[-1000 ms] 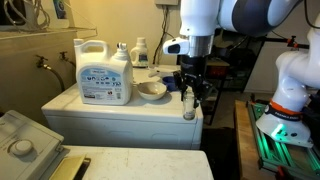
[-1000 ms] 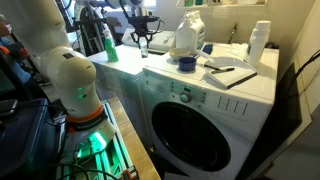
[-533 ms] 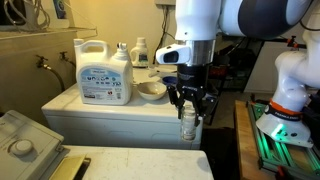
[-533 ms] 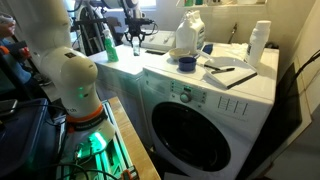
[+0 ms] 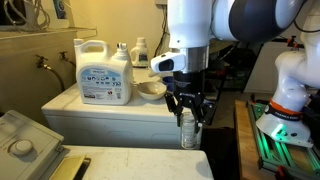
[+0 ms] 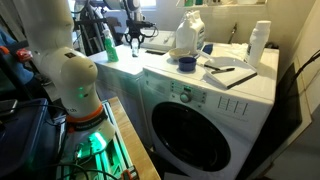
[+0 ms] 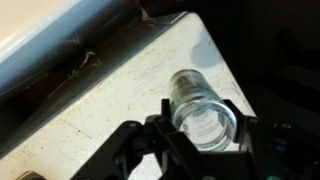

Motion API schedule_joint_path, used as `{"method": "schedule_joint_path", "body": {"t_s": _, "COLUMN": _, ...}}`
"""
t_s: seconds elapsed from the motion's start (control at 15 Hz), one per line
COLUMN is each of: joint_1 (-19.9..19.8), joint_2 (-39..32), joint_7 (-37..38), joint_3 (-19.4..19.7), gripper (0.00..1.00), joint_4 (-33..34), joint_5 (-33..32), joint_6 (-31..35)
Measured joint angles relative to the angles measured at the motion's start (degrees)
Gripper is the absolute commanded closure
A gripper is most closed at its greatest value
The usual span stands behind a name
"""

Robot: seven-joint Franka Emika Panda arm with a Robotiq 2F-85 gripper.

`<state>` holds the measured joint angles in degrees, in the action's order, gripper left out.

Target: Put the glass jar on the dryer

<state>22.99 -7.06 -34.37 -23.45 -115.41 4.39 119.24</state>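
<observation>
The white robot arm [image 5: 200,30] takes most of the room in an exterior view and reaches down from above. Under it, at the near side, lies the dryer [image 5: 130,165] with its flat cream top, and its round knob [image 5: 20,148] sits on the slanted console at the left edge. Behind stands the other white machine [image 5: 110,110], which carries a big detergent jug [image 5: 103,72] and a white bowl [image 5: 152,91] near its right edge.

The gripper [image 5: 188,115] points straight down over the dryer top. Its fingers [image 7: 128,150] are closed from both sides on the upper part of the glass jar [image 5: 188,133], close under the open mouth. The jar hangs upright at the far right corner of the dryer top. In the wrist view the jar [image 7: 203,112] is above the cream surface, near that corner. I cannot tell if its bottom already touches the top or is a little above.

I think the jar is light and stiff, but smooth and slippery, and it can break. The hold near the rim seems good, because the walls are straight there. So close to the corner it should go down gently and, in my opinion, a bit more inward before the fingers let go.
</observation>
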Motion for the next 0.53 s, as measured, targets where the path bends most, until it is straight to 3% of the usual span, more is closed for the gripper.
{"method": "schedule_joint_path", "body": {"t_s": 0.13, "joint_1": 0.01, "joint_2": -0.1, "joint_7": 0.16, "joint_3": -0.01, "gripper": 0.73, "joint_4": -0.01, "joint_5": -0.01, "joint_6": 0.41}}
{"method": "schedule_joint_path", "body": {"t_s": 0.53, "joint_1": 1.08, "joint_2": -2.61, "joint_7": 5.25, "joint_3": -1.08, "gripper": 0.73, "joint_4": -1.72, "joint_5": -1.05, "joint_6": 10.5}}
